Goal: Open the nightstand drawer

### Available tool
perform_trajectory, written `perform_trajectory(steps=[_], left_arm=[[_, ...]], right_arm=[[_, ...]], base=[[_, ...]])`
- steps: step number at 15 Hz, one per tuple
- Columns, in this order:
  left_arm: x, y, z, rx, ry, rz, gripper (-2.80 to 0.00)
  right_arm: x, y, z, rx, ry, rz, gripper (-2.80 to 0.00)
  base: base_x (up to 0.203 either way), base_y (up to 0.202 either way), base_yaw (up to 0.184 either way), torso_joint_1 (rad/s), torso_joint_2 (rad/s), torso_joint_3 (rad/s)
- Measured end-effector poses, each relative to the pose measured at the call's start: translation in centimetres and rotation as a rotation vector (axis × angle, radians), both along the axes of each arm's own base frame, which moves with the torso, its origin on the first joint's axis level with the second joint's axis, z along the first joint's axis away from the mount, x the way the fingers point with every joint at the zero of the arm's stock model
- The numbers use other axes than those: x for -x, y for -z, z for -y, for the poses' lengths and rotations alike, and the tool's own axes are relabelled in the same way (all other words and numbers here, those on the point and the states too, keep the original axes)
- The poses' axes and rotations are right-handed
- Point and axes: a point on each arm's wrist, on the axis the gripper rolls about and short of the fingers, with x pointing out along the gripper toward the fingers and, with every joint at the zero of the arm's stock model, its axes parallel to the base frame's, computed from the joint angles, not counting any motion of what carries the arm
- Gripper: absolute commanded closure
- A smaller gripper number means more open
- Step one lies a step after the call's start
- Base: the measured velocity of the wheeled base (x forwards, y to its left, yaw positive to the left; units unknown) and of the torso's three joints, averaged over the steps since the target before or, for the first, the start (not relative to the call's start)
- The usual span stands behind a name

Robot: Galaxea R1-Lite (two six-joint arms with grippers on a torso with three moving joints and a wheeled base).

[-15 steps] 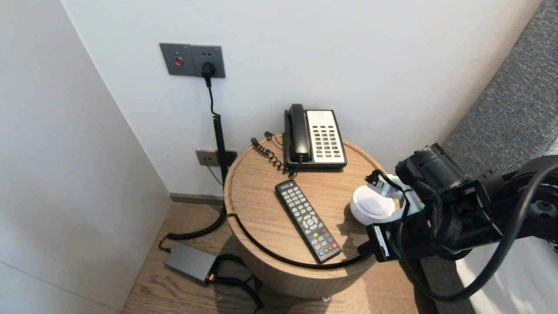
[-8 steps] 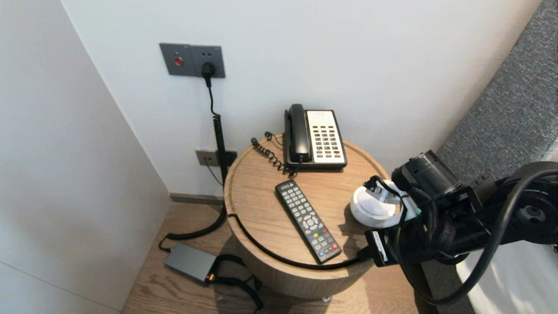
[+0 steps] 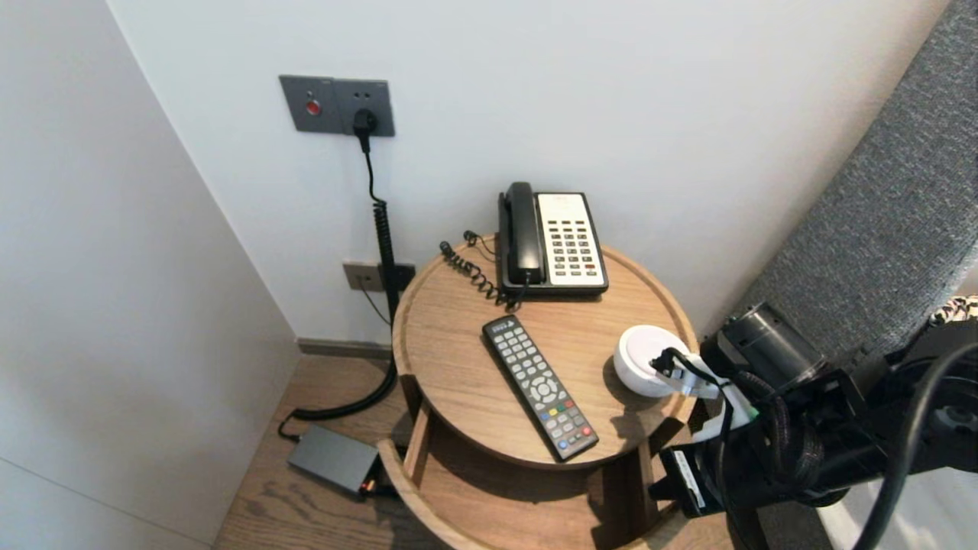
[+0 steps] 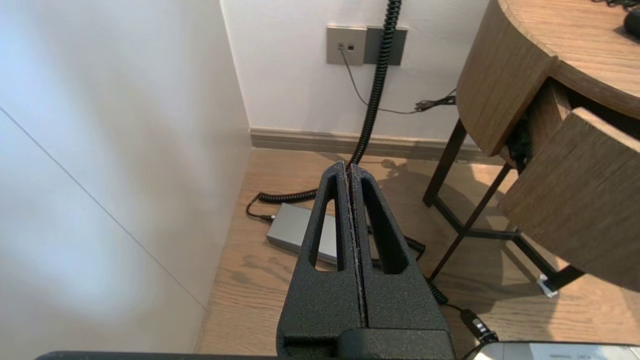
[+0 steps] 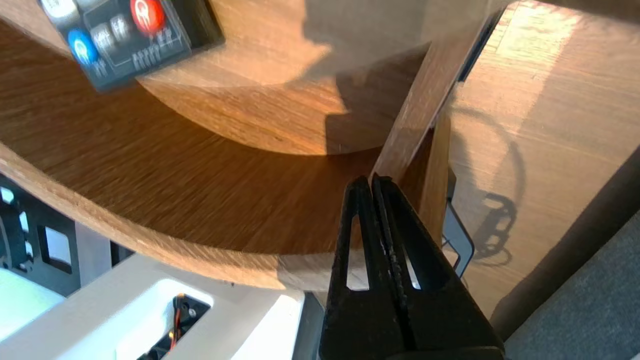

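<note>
A round wooden bedside table (image 3: 451, 336) has its curved drawer (image 3: 489, 500) pulled out toward me, and the inside looks bare. My right gripper (image 5: 371, 179) is shut with nothing between the fingers. Its tips sit inside the drawer, close against the drawer's side wall (image 5: 420, 125) near the front rim (image 5: 125, 235). In the head view the right gripper (image 3: 659, 487) is at the drawer's right front corner. My left gripper (image 4: 348, 167) is shut and hangs parked above the floor, left of the drawer front (image 4: 575, 200).
On the tabletop lie a black remote (image 3: 539, 386), a corded phone (image 3: 552, 243) at the back and a white round object (image 3: 638, 359) near the right edge. A grey power adapter (image 3: 334, 458) and coiled cable lie on the floor. A grey upholstered panel (image 3: 879, 191) stands at the right.
The drawer, which was closed, has slid out toward me. My right arm has moved back and down with it, uncovering the white round object.
</note>
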Motion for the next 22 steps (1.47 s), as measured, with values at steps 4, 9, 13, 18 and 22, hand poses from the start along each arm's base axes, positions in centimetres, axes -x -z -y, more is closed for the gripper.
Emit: perform_trajectory(steps=[4, 9, 13, 18, 22], left_arm=[[0.0, 0.0, 0.0, 0.000, -0.001, 0.000, 0.00], [0.0, 0.0, 0.0, 0.000, -0.001, 0.000, 0.00], [0.0, 0.0, 0.0, 0.000, 0.000, 0.000, 0.00], [0.0, 0.0, 0.0, 0.000, 0.000, 0.000, 0.00], [0.0, 0.0, 0.0, 0.000, 0.000, 0.000, 0.00]], right_arm=[[1.4, 0.1, -0.3, 0.001, -0.037, -0.006, 0.00], [2.7, 0.9, -1.1, -0.001, -0.079, -0.026, 0.00], [4.2, 1.5, -1.7, 0.003, -0.109, -0.059, 0.00], [5.8, 1.5, -2.1, -0.003, -0.138, -0.075, 0.00], [6.4, 1.6, -2.1, -0.003, -0.154, -0.081, 0.00]], base=[[0.000, 0.000, 0.000, 0.000, 0.00, 0.000], [0.000, 0.000, 0.000, 0.000, 0.00, 0.000], [0.000, 0.000, 0.000, 0.000, 0.00, 0.000], [0.000, 0.000, 0.000, 0.000, 0.00, 0.000], [0.000, 0.000, 0.000, 0.000, 0.00, 0.000]])
